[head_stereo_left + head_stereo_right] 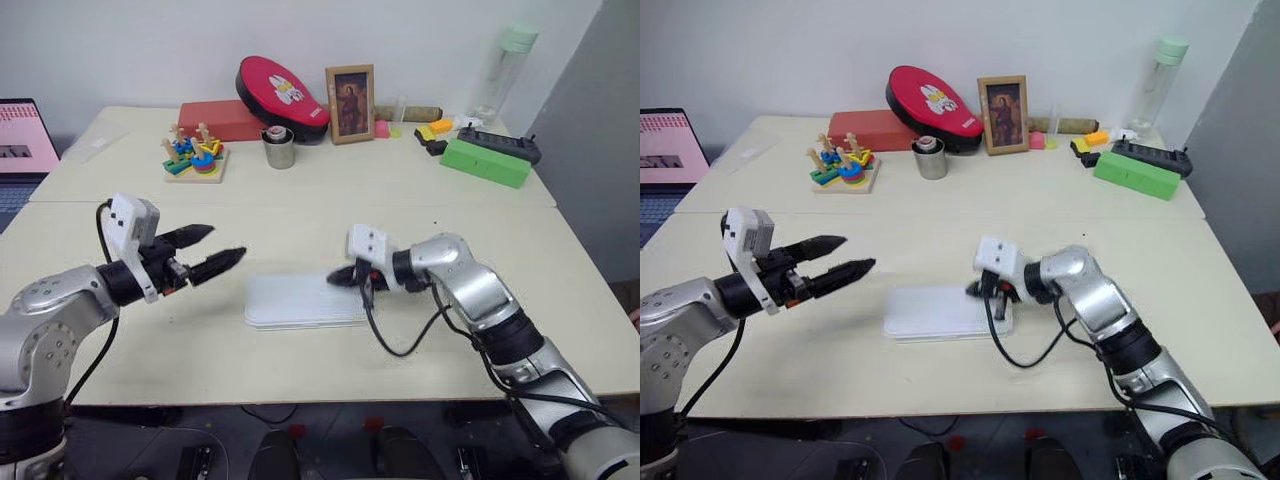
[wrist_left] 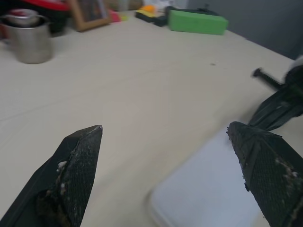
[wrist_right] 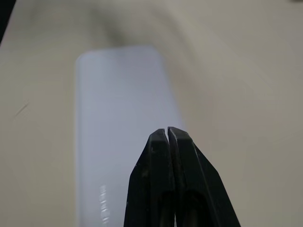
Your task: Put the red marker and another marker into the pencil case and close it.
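The pencil case (image 1: 300,300) lies flat and closed on the table, near its front edge. My right gripper (image 1: 334,278) is shut with nothing in it, its tip just over the case's right end; in the right wrist view the shut fingertips (image 3: 168,130) hang above the white lid (image 3: 118,94). My left gripper (image 1: 227,242) stands open and empty above the table, to the left of the case and apart from it. The left wrist view has the case's corner (image 2: 208,189) between its spread fingers. The red marker and the other marker are out of view.
Along the back of the table stand a metal cup (image 1: 279,148), a wooden stacking toy (image 1: 196,155), a red box (image 1: 220,120), a picture frame (image 1: 350,103), a green box (image 1: 486,162) and a bottle (image 1: 505,70). A laptop (image 1: 25,140) sits far left.
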Motion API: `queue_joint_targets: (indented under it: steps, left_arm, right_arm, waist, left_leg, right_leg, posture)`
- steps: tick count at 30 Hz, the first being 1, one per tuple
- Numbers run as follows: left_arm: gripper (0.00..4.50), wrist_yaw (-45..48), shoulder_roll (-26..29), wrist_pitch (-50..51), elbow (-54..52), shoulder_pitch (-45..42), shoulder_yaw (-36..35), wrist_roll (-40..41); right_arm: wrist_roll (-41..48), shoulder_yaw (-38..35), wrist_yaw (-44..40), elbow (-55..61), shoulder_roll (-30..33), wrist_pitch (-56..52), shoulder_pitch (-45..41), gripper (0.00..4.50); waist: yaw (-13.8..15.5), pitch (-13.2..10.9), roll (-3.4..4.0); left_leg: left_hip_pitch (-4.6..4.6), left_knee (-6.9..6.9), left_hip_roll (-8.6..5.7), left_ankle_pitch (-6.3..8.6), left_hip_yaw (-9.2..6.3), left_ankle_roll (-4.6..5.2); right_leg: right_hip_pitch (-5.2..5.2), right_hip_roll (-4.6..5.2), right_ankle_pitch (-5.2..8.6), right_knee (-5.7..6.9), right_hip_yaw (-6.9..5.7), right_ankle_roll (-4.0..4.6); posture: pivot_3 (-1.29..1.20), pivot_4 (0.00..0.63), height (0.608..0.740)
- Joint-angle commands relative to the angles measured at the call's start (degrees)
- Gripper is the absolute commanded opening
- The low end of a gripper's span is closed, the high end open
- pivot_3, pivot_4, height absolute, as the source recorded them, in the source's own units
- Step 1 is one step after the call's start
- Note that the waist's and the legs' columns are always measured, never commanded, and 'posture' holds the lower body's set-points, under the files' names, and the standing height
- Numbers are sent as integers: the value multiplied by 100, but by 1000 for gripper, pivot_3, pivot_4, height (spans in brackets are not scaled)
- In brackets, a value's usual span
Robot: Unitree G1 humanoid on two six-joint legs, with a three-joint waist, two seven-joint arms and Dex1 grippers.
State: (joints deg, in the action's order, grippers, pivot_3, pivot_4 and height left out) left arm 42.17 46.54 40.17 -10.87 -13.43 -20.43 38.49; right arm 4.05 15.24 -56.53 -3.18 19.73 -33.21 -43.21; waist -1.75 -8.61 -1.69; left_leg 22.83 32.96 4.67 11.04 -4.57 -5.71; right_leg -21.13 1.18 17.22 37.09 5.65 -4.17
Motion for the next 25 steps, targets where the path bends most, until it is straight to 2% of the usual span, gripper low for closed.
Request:
queue_joint_targets:
  steps: [1, 6, 11, 16, 19, 25]
  left_arm:
    - [4500, -367, -3, -705, 824, -269, 280, -917]
    - [4500, -443, -90, -1253, 1730, -653, 302, -1317]
    - [4500, -317, -111, -1391, 1969, -788, 385, -1466]
    - [4500, -251, -119, -1332, 1902, -751, 352, -1453]
    - [4500, -227, -110, -1302, 1865, -718, 326, -1445]
    - [4500, -286, -127, -1079, 1632, -619, 252, -1340]
  right_arm:
    - [321, -1009, 543, -332, 256, -235, -168, 403]
    - [662, -1492, 631, -61, 706, -786, 28, 1393]
    - [911, -1763, 898, 290, 769, -1117, 253, 2562]
    - [1158, -1832, 1065, 627, 794, -1409, 414, 4016]
    - [1264, -1845, 1156, 750, 821, -1497, 469, 4459]
    - [1453, -1825, 1269, 793, 865, -1528, 562, 4459]
  waist:
    - [26, 1, -2]
    - [21, 2, -5]
    - [-43, 1, -1]
    - [-52, 1, -1]
    - [-45, 1, -1]
    - [-27, 1, -1]
  left_leg:
    - [2, -1, -2, 0, 0, 0]
    - [14, -6, -5, 1, 3, 0]
    - [12, -14, -4, 1, 3, 1]
    - [10, -10, -3, 1, 3, 1]
    - [11, -9, -3, 1, 2, 1]
    - [11, -9, -3, 1, 2, 1]
  right_leg:
    - [-2, 1, 0, -4, 0, 0]
    - [-4, 6, 0, -7, -1, 2]
    - [-10, 3, 1, -3, 3, 4]
    - [-8, 3, 1, 2, 3, 3]
    - [-6, 3, 1, 2, 3, 1]
    - [-5, 4, 0, 0, 3, 1]
  posture:
    - [0, 150, 740]
    - [0, 150, 740]
    - [0, 150, 740]
    - [0, 150, 740]
    - [0, 150, 740]
    - [0, 150, 740]
